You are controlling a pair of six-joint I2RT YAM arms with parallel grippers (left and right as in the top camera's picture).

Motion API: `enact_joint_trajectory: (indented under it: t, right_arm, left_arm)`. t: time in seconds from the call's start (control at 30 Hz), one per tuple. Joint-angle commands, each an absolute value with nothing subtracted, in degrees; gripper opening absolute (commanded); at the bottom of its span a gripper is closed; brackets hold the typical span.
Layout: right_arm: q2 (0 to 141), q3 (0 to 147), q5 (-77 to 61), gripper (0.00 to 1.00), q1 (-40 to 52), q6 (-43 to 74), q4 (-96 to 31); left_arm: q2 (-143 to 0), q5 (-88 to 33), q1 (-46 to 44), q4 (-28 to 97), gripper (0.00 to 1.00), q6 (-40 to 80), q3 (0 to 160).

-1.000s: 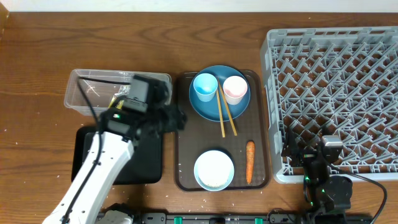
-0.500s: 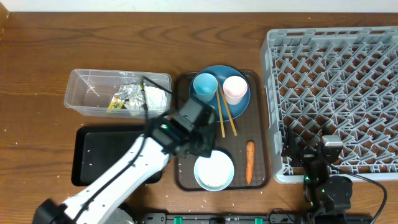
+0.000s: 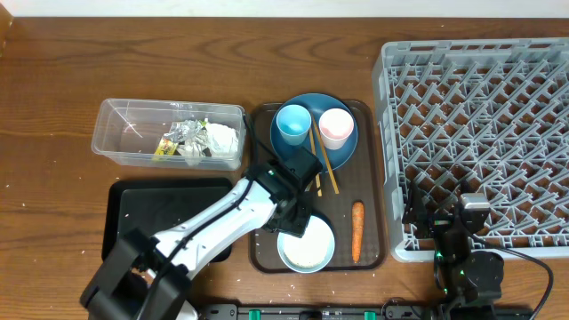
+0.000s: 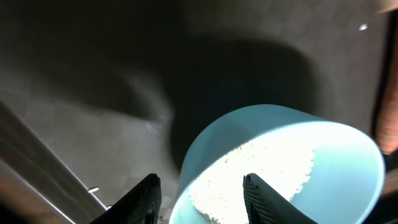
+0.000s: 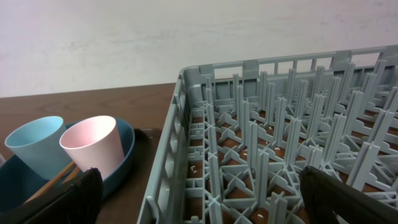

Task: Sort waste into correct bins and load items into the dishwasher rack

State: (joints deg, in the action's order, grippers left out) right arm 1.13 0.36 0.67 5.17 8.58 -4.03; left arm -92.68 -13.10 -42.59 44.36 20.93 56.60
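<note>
While agape, pincer (image 4: pixel 202 190) astride bowl (image 4: pixel 323 163) rim

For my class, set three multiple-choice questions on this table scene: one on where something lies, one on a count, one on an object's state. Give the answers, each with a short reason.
1. Where does the carrot lie?
A. on the blue plate
B. inside the bowl
C. on the brown tray

2. How many cups stand on the blue plate?
A. one
B. two
C. three

3. The bowl is:
A. upright, holding rice
B. upside down
C. on its side

Answers:
1 C: the carrot lies on the tray's surface beside the bowl.
2 B: a light-blue cup and a pink cup stand side by side.
3 A: the left wrist view shows white grains inside it.
</note>
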Motion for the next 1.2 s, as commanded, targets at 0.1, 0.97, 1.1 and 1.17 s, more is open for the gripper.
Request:
enact_joint_trajectory:
  t: [0.1, 0.97, 1.1, 1.17]
  right_arm:
    - [1.2, 0.3, 0.6, 0.99, 5.7, 9.2, -4.3]
    - [1.2, 0.3, 0.6, 0.99, 5.7, 9.2, -4.3]
    - [1.2, 0.3, 0.6, 0.99, 5.7, 9.2, -4.3]
    - [1.2, 0.3, 0.6, 0.99, 5.7, 9.2, -4.3]
  left_arm:
    - [-95.5, -11.9, -42.7, 44.5, 0.46, 20.6, 54.8]
    - [-96.1, 12.8, -36.5, 40.6, 0.28, 20.6, 54.4]
    - [-96.1, 12.8, -35.6, 38.1, 0.32, 20.6, 54.4]
    - [-96.1, 13.7, -35.2, 37.8, 0.33, 20.6, 54.7]
